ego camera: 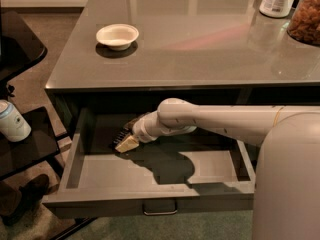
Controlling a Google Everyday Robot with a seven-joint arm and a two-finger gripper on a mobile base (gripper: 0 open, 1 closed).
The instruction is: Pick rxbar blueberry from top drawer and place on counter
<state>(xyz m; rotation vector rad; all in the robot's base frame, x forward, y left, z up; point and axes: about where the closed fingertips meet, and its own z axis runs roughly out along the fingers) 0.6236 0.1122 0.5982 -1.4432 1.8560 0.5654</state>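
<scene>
A white bowl (117, 35) is seen on the table (200, 49), well behind the gripper (124, 140), which is lowered into the open top drawer (105, 173), back left; whether it is apart or together cannot be told, and the rxbar blueberry cannot be made out
</scene>
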